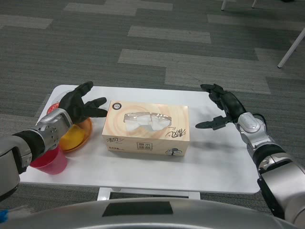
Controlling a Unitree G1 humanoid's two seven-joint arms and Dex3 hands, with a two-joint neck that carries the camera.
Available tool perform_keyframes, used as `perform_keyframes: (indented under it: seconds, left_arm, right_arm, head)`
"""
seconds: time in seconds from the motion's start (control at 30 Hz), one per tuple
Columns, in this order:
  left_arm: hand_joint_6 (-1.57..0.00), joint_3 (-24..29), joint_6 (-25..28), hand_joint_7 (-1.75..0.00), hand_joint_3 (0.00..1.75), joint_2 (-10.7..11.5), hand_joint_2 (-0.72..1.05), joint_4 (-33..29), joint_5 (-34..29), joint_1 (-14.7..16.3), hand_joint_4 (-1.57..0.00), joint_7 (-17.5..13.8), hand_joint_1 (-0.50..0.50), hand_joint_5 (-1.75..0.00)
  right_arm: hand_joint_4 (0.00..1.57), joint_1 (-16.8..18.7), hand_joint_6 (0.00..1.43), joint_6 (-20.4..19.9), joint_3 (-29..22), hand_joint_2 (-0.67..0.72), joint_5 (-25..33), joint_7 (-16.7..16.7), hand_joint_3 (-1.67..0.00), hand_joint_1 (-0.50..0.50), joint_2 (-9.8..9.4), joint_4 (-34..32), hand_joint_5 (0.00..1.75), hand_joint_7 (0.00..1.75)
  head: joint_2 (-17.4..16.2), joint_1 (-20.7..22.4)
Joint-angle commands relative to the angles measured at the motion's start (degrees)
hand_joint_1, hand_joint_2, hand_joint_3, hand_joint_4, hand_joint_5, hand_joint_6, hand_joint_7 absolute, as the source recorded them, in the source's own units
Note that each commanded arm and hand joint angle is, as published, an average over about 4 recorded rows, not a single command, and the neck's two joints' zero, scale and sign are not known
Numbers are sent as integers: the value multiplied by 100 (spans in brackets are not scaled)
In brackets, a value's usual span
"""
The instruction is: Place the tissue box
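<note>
A beige tissue box (147, 128) with a clear plastic slot on top lies flat in the middle of the white table (209, 162). My left hand (81, 102) hovers just to its left with fingers spread, their tips close to the box's left end and holding nothing. My right hand (223, 107) is spread to the right of the box, a small gap away from its right end, also holding nothing.
An orange bowl (76, 136) sits under my left forearm at the table's left side, and a pink cup (50, 161) stands at the front left corner. White furniture legs (290, 50) show on the carpet at the far right.
</note>
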Motion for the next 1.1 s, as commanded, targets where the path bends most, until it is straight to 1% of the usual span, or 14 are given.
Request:
perform_keyframes:
  seconds: [0.03, 0.2, 0.3, 0.37, 0.53, 0.63, 0.7, 0.73, 0.83, 0.97, 1.0, 1.03, 1.07, 1.1]
  left_arm:
    - [0, 343, -104, 0, 26, 95, 105, 38, 214, 163, 0, -8, 50, -92]
    - [0, 804, -205, 0, 26, 99, 105, -63, 467, 233, 0, -10, 50, -92]
    - [0, 1158, -260, 0, 26, 104, 105, -268, 675, 305, 0, -10, 50, -92]
    - [0, 1336, -328, 0, 26, 104, 105, -428, 787, 347, 0, -10, 50, -87]
    - [0, 1622, -420, 0, 26, 104, 105, -775, 1016, 422, 0, -10, 50, -72]
    - [0, 1863, -510, 0, 33, 102, 105, -1043, 1234, 479, 0, -12, 50, -69]
    - [0, 2065, -563, 0, 35, 91, 105, -1191, 1469, 527, 0, -21, 50, -64]
    - [0, 2180, -583, 0, 37, 82, 103, -1254, 1614, 554, 0, -27, 50, -59]
    - [0, 2588, -614, 0, 46, 1, 96, -1329, 2154, 633, 0, -87, 50, -51]
    - [0, 3481, -807, 0, 52, -388, 96, -1338, 3143, 852, 0, -120, 50, -51]
    - [0, 3571, -882, 0, 55, -452, 94, -1338, 3273, 874, 0, -122, 50, -51]
    - [0, 3672, -1005, 0, 57, -527, 91, -1347, 3455, 903, 0, -124, 50, -51]
    - [0, 3700, -1095, 0, 59, -562, 89, -1355, 3541, 914, 0, -124, 50, -51]
    - [0, 3729, -1185, 0, 63, -597, 87, -1364, 3626, 925, 0, -124, 50, -49]
  right_arm:
    - [0, 112, 6, -57, -235, -29, 15, 93, -38, -46, -102, -77, 0, 21]
    - [0, 244, 4, -74, -646, -29, -2, 178, -40, -46, -131, -258, 0, 21]
    - [0, 332, 3, -83, -942, -29, -9, 192, -40, -46, -135, -387, 0, 21]
    - [0, 380, 3, -83, -1107, -29, -11, 192, -40, -46, -135, -468, 0, 21]
    - [0, 415, 2, -83, -1270, -29, -11, 196, -40, -46, -135, -640, 0, 21]
    - [0, 429, 0, -83, -1303, -26, -11, 227, -36, -46, -127, -846, 0, 21]
    - [0, 440, 0, -83, -1303, -19, -9, 249, -32, -46, -118, -1007, 0, 21]
    - [0, 446, 0, -83, -1300, -18, -7, 257, -32, -46, -113, -1092, 0, 21]
    - [0, 464, 0, -83, -1272, -10, -2, 262, -30, -43, -85, -1354, 0, 19]
    - [0, 490, 0, -83, -1226, 6, -2, 253, -22, -42, 58, -1791, 0, 9]
    - [0, 490, 0, -83, -1204, 12, -2, 251, -20, -42, 87, -1853, 0, 5]
    - [0, 490, 0, -85, -1166, 15, -2, 244, -18, -42, 135, -1949, 0, 3]
    - [0, 490, 0, -88, -1138, 22, -2, 238, -14, -42, 166, -2011, 0, 2]
    - [0, 490, 0, -90, -1109, 31, -2, 231, -12, -42, 196, -2072, 0, 0]
  head:
    - [-11, 7]
    - [-16, 0]
    - [-13, -10]
    - [-20, -17]
    - [-20, -36]
    - [-12, -51]
    - [0, -58]
    - [6, -61]
    - [38, -99]
    - [68, -151]
    - [87, -159]
    - [89, -151]
    - [93, -148]
    - [113, -146]
